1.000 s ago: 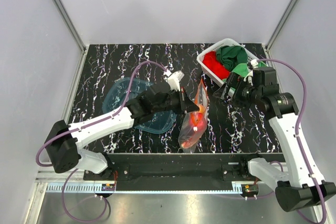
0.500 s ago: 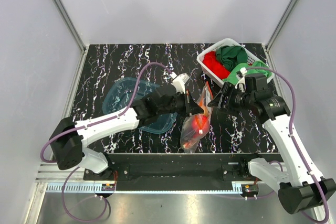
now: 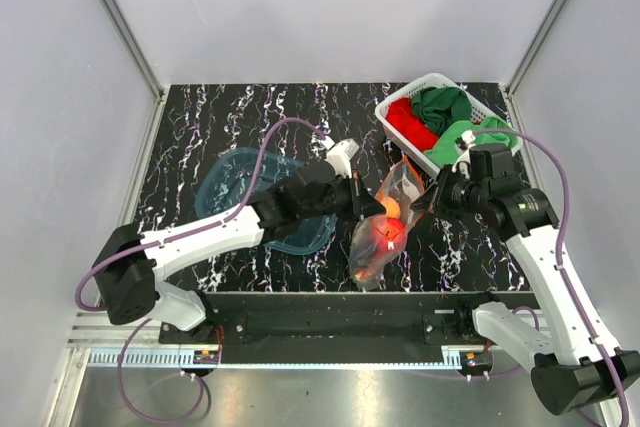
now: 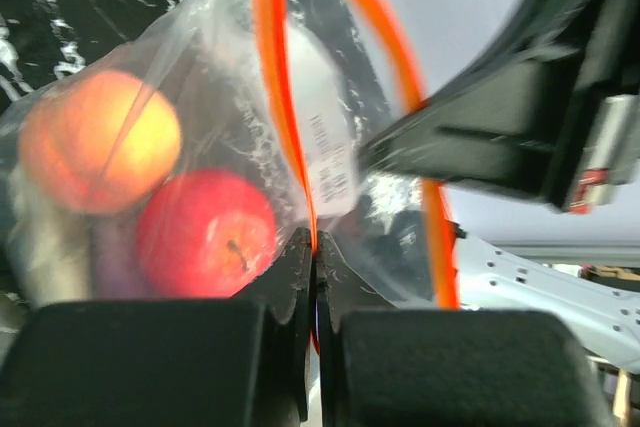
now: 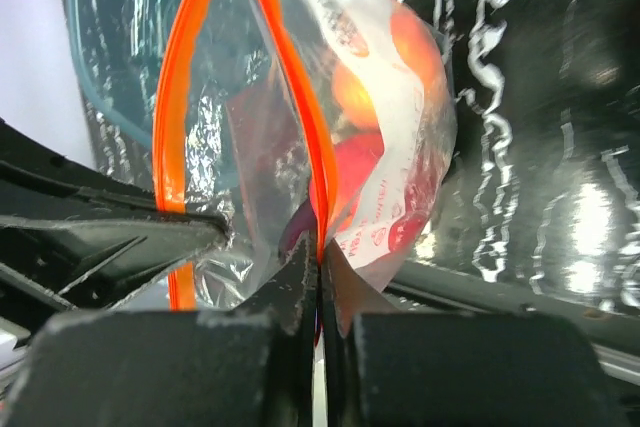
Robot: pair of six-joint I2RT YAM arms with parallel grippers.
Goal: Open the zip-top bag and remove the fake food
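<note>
The clear zip-top bag [image 3: 385, 232] hangs above the table between both arms, its orange zip strip [image 4: 268, 77] parted into two lips. My left gripper [image 3: 372, 205] is shut on one lip [image 4: 312, 239]; my right gripper [image 3: 425, 202] is shut on the other lip [image 5: 320, 247]. Inside the zip-top bag sits the fake food: a glossy red apple [image 4: 205, 232] and an orange-peach fruit [image 4: 100, 140], also seen behind the white label as the fake food [image 5: 385, 97]. The right gripper's black body [image 4: 500, 127] faces the left wrist camera.
A translucent blue tub [image 3: 250, 197] lies under the left arm. A white basket [image 3: 392, 107] holding red and green cloths stands at the back right, just behind the right wrist. Black marbled table [image 3: 240, 117], walls on three sides.
My right gripper came in from the right to the bag's top and closed on one zip lip. The bag's mouth now bulges apart between the two grippers. The left gripper kept its hold.
</note>
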